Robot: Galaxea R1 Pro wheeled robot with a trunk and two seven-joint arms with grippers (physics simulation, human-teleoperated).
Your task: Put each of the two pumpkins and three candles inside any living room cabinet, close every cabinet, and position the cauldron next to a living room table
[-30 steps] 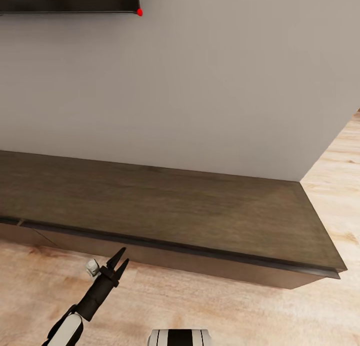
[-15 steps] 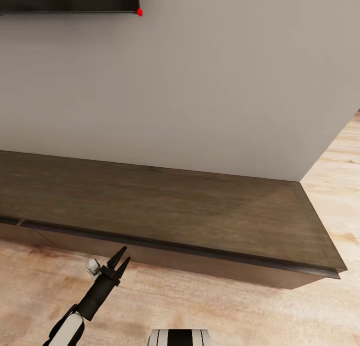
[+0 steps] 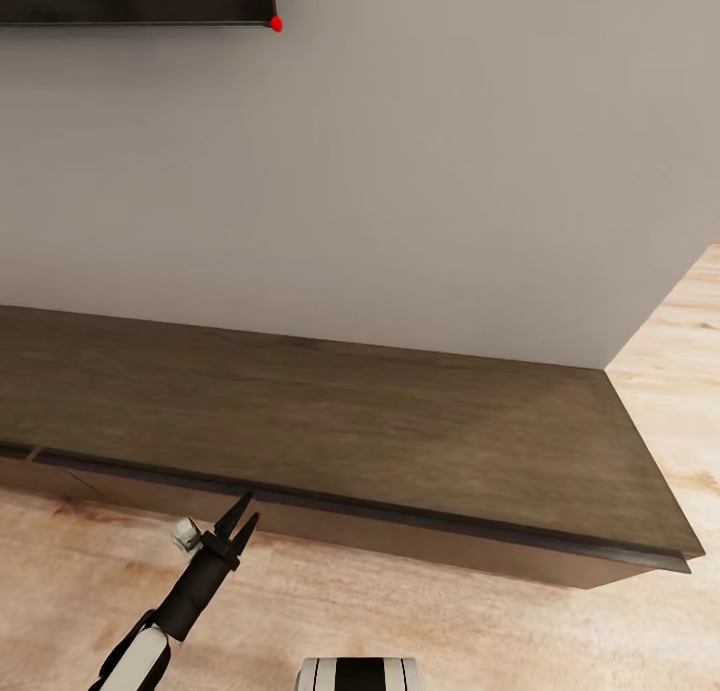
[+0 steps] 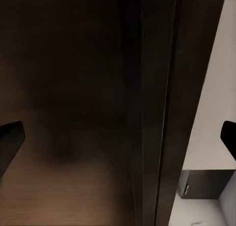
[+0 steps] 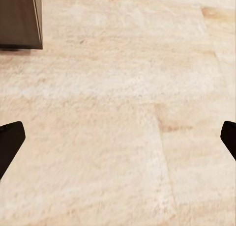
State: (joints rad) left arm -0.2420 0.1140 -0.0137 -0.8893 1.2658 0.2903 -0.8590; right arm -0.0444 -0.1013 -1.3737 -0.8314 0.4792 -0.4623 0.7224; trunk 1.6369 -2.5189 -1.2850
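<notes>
The long, low cabinet (image 3: pixel 340 431) stands against the pale wall (image 3: pixel 420 171), its flat top bare and its front closed along the stretch that the head view covers. The left tool (image 3: pixel 240 518) hangs just beside the dark lip under the top edge, its two fingers spread a little apart and holding nothing; in the left wrist view the dark wood of the cabinet (image 4: pixel 83 103) fills the gap between widely parted fingertips (image 4: pixel 10 137), so the tool sits very near the front, though whether it touches is hard to tell in that dim picture. In the right wrist view the right tool (image 5: pixel 118 137) points down at the light wood floor (image 5: pixel 123 88), fingers also wide apart and empty, with a dark cabinet corner (image 5: pixel 19 19) at the frame's edge.

As for progress, neither tool carries a pumpkin, a candle or the cauldron, so no transport is under way. The front here looks shut, with no gap showing, so what lies inside cannot be judged. The left tool's place at the lip suggests work on the pull-out front, either to open it for loading or to check it closed. The cauldron's placing beside a table cannot be confirmed from here.
</notes>
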